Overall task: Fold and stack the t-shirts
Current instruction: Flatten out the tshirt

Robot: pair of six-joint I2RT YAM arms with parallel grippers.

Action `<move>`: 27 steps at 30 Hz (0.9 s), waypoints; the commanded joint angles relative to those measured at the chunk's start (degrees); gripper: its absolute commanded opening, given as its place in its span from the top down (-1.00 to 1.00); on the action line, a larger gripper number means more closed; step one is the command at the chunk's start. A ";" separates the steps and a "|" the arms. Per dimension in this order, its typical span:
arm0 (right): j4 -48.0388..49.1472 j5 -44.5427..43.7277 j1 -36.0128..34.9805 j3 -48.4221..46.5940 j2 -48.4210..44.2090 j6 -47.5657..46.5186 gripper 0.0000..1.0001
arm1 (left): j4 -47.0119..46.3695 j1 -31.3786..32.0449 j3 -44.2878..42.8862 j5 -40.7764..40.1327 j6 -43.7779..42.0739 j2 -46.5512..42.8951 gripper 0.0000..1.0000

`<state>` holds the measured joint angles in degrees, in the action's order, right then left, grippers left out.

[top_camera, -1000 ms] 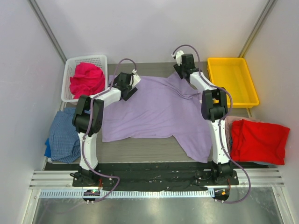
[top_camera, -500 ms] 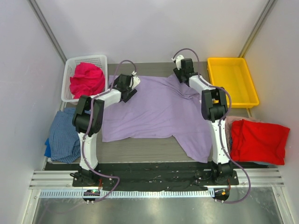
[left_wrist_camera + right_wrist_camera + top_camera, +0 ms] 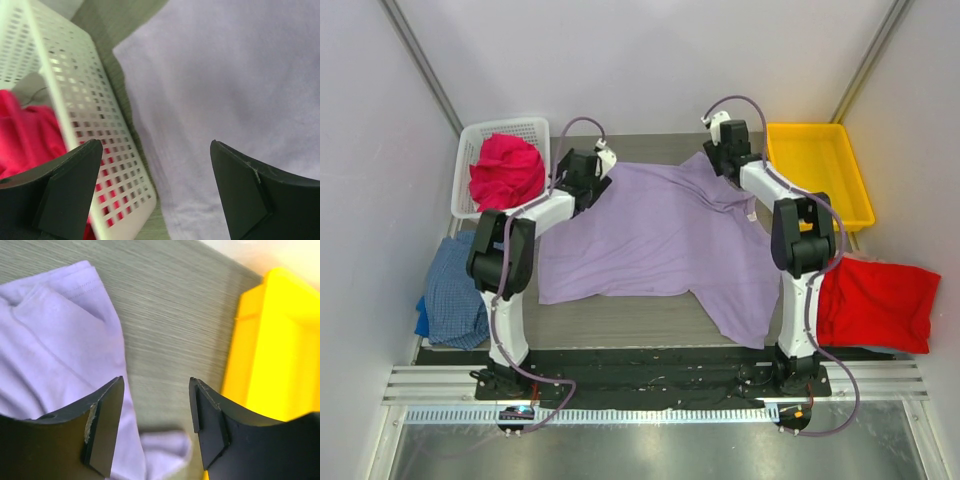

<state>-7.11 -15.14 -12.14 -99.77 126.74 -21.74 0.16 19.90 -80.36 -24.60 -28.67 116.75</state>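
Progress: early, no stack yet | large plain lavender-purple cloth t-shirt [image 3: 650, 235] flat, unfolded on grey desk [image 3: 620, 315] just right of white mesh plastic basket [image 3: 470, 140] | magenta-pink t-shirt [image 3: 506, 170] bunched inside basket | left jaws, right jaws: spread, empty

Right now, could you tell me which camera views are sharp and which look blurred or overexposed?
Top external: sharp and evenly lit, with mild glare on the metal sheet. Left wrist: soft throughout, the white basket and lavender t-shirt both blurred. Right wrist: table grain smeared by motion, the yellow tray soft and very bright.
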 commanded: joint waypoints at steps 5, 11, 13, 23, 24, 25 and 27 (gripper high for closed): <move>-19.22 7.65 0.28 5.53 -20.27 -1.28 -0.22 | 11.85 0.75 3.87 7.97 -0.07 -17.50 -0.86; -42.43 14.43 -0.51 16.93 -31.35 -13.84 -0.10 | 26.87 3.74 15.46 14.84 -6.31 -29.88 -0.78; -47.87 16.35 -1.22 21.61 -35.22 -18.84 -0.08 | 29.01 5.75 19.34 13.79 -8.50 -33.06 -0.74; -60.65 17.34 -11.92 38.14 -52.73 -21.95 -0.21 | 39.47 7.52 32.18 15.02 -10.27 -48.71 -0.76; -60.82 16.72 -13.42 39.20 -53.26 -20.73 -0.22 | 39.47 7.52 32.80 14.76 -10.44 -49.42 -0.76; -61.17 16.46 -15.00 40.08 -54.13 -20.02 -0.22 | 39.39 7.52 33.33 14.15 -10.36 -50.03 -0.76; -61.18 16.28 -19.84 42.72 -54.67 -17.92 -0.23 | 38.42 7.52 34.83 13.27 -10.62 -50.48 -0.76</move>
<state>-65.10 1.06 -25.85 -60.77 73.84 -42.22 37.45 27.62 -47.46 -10.74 -38.02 68.12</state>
